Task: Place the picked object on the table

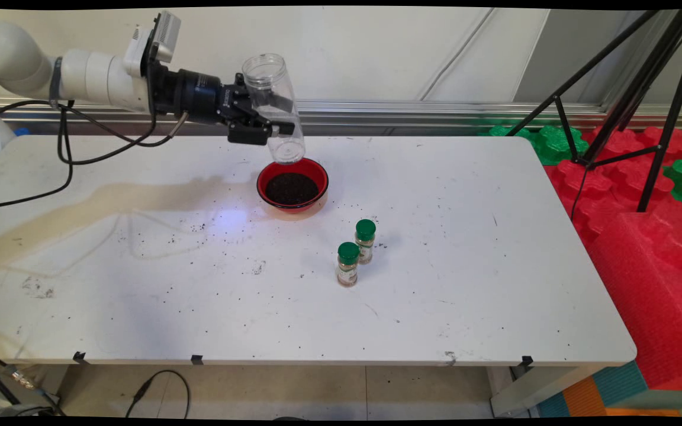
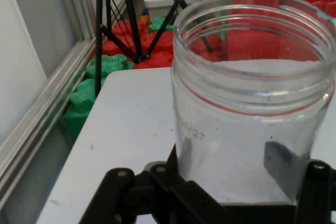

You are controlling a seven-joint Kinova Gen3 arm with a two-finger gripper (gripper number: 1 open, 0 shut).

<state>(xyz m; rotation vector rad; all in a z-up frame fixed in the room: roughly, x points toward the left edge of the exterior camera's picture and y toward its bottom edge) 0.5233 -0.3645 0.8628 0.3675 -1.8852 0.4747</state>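
My gripper (image 1: pixel 279 127) is shut on a clear plastic jar (image 1: pixel 273 106), held in the air just above the far rim of a red bowl (image 1: pixel 266 188). The jar looks empty and stands nearly upright, its open mouth up and tipped slightly left. Dark grains fill the bowl. In the hand view the jar (image 2: pixel 252 103) takes up about the right half of the picture, with the black linkage clamped round its lower part. Two small spice jars with green lids (image 1: pixel 348 264) (image 1: pixel 365 241) stand upright on the table to the right of and nearer than the bowl.
Dark grains lie scattered over the white table (image 1: pixel 465 284). A brownish shadow of the arm falls across its left side. A black tripod (image 1: pixel 631 106) stands off the table's right end among red and green foam blocks (image 1: pixel 643 236). Black cables (image 1: pixel 68 154) hang under the arm.
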